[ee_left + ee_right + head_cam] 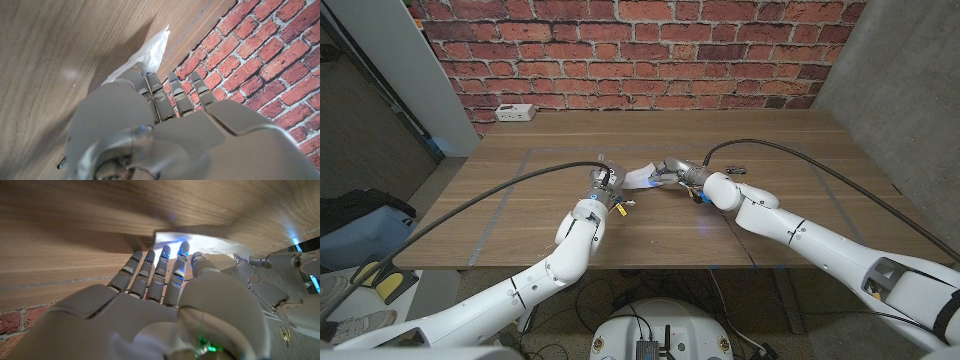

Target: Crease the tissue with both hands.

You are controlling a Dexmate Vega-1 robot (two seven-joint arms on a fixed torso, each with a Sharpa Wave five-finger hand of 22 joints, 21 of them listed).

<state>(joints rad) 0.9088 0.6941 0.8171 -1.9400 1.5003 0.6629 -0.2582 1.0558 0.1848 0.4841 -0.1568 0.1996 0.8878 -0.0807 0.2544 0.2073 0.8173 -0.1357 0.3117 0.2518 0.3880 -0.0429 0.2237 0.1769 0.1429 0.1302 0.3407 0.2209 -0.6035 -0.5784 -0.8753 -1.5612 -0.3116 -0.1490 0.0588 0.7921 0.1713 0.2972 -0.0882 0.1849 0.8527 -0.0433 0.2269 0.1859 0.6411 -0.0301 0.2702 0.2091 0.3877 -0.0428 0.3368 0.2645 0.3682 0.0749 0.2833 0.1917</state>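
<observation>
**Both hands meet at the tissue**

The tissue [642,177] lies near the middle of the tabletop [790,150], between your two hands, so each can work one side. Your right hand [672,172] reaches onto it with fingers extended, touching the sheet. Your left hand [604,187] is at the other edge; whether it grips the tissue, I cannot tell.

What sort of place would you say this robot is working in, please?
Probably an indoor lab or workshop test bay: a bare brick wall behind a wooden table, tape lines marking out a work area on it, a white power strip at its far edge, and loose cables on the floor underneath.
</observation>
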